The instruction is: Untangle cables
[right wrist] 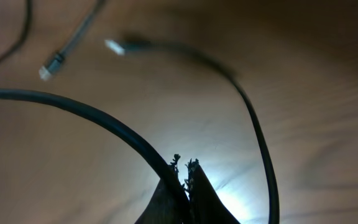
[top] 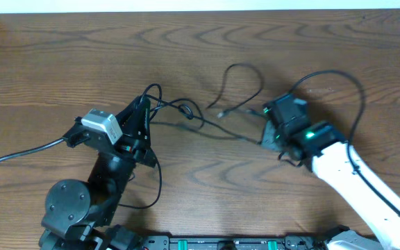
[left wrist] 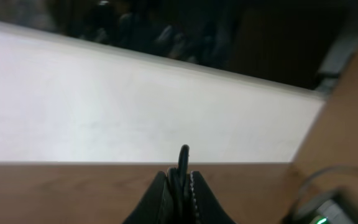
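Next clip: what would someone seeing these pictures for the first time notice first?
The tangle of black cables over the middle of the wooden table. The left gripper is shut on a loop that pokes up between its fingers. The right gripper is shut too, a cord running right up to it; whether it is pinched I cannot tell.

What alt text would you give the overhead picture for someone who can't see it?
Thin black cables hang in a loose tangle over a wooden table. The robot's left gripper pinches one side of the tangle; the right gripper is shut at the other side.
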Controlling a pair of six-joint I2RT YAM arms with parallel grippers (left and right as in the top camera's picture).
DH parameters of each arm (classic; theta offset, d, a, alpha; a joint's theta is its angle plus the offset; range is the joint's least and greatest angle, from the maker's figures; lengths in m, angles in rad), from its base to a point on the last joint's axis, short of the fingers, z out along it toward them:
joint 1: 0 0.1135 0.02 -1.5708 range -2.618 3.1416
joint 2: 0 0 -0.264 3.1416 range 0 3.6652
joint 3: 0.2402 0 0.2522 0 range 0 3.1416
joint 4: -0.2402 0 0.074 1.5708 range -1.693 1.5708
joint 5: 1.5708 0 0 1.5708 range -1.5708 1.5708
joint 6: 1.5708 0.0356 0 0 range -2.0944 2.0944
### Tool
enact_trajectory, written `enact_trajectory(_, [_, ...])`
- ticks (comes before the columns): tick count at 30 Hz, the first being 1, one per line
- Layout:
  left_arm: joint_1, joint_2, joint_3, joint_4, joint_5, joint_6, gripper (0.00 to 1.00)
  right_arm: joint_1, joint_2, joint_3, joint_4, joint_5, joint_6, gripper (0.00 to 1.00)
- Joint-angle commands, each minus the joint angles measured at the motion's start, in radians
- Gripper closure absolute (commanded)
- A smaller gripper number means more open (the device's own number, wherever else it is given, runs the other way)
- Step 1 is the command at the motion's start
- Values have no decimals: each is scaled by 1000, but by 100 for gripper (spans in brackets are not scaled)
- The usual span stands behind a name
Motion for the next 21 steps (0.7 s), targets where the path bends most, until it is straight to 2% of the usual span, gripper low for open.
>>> enact_trajectory(1, [8,-28,30,-32,-161,22,92,-118,-29,92,-37,260,-74,99])
enact_trajectory(6, [8,-28,30,-165,-162,24,92,-277,-42,251,-66,216,-164,99])
enact_trajectory(9, [8,-27,29,-251,-175,49,92,-361,-42,350,-71,140,-267,99])
enact_trajectory(16, [8,-27,29,-399,-441,48,92,-493,-41,488,-60,125,-377,99])
enact_trajectory(21, [8,-26,29,-412,-620,48,92,-550,-40,495,-47,125,-390,99])
